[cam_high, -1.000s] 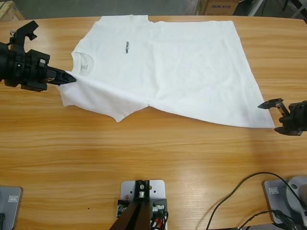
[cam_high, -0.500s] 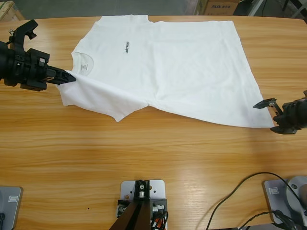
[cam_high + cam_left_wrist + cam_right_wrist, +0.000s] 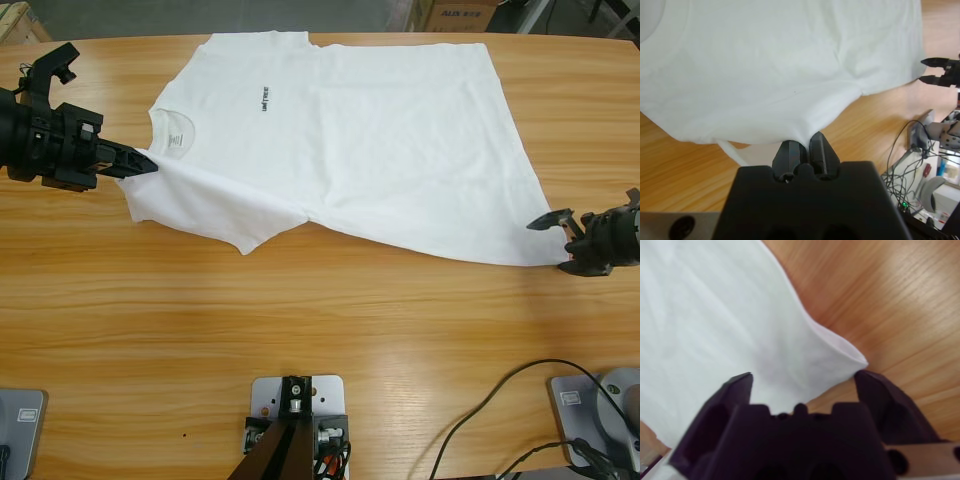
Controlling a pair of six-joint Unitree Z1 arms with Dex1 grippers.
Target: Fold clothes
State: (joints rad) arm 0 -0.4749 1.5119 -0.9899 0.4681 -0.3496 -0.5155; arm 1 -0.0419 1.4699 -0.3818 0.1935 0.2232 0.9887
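The white T-shirt (image 3: 360,140) lies flat at the surface's (image 3: 330,330) 12 o'clock. Left pincer (image 3: 148,162) pinches its 9 o'clock shoulder; right pincer (image 3: 556,240) gapes around the 4 o'clock hem corner. Soft, limp cotton likely sags, so corners suit gripping

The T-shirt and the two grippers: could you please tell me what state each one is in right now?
T-shirt: spread flat on the table, front up, near sleeve bunched, not yet folded.
Left gripper: shut on the T-shirt's edge near the collar.
Right gripper: open, jaws either side of the hem corner, not closed on it.
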